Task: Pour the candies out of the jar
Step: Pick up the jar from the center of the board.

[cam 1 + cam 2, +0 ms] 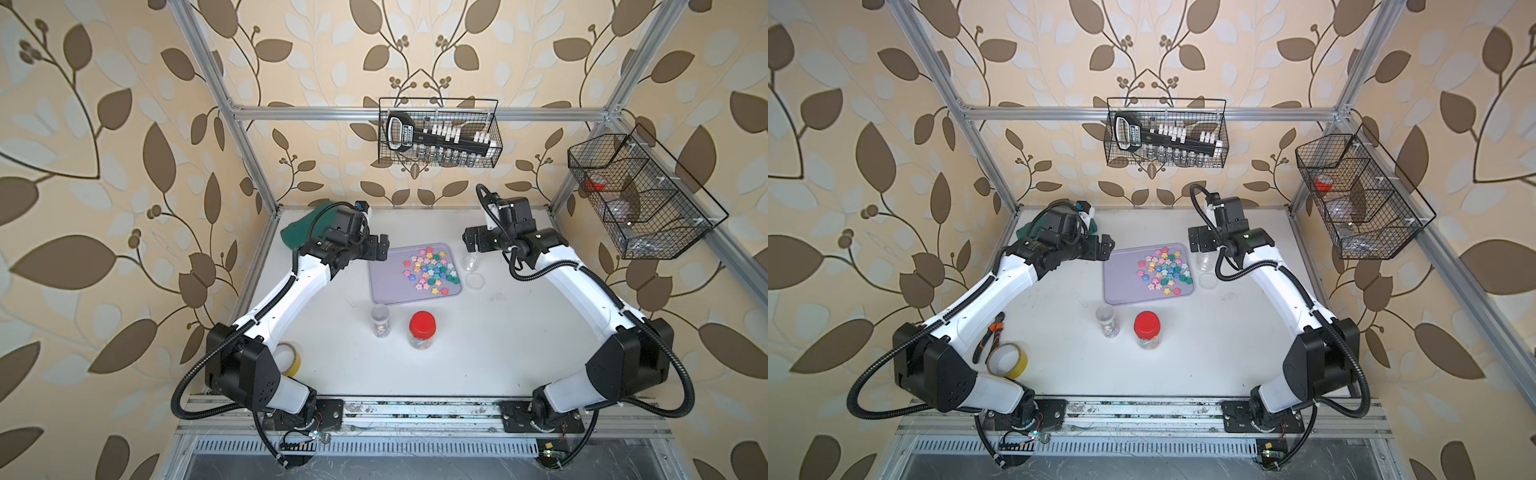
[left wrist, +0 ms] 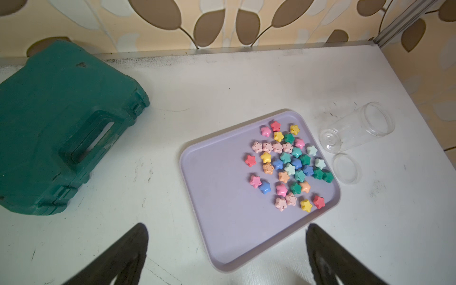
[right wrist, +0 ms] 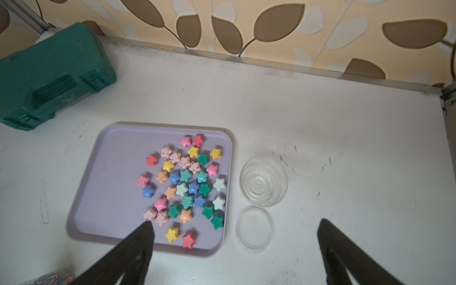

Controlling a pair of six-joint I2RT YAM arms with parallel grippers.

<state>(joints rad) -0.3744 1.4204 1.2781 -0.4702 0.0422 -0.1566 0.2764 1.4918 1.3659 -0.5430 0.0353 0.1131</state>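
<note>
Candies point(image 2: 296, 162) scattered on lilac tray point(image 2: 217, 209), clear jar point(image 2: 355, 128) empty beside it, both jaws wide, holding nothing.

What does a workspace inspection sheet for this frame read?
Surface: table white, scuffed.
Job's things: candies on tray; jar empty, upright beside it; lid off.
Clutter: small jar, red-lidded jar, green case, tape, pliers.
Grippers: left gripper open, empty; right gripper open, empty.
Cables: black hoses loop by arm bases, clear of tray.
Surroundings: back basket, side basket on frame; leaf wallpaper.
</note>
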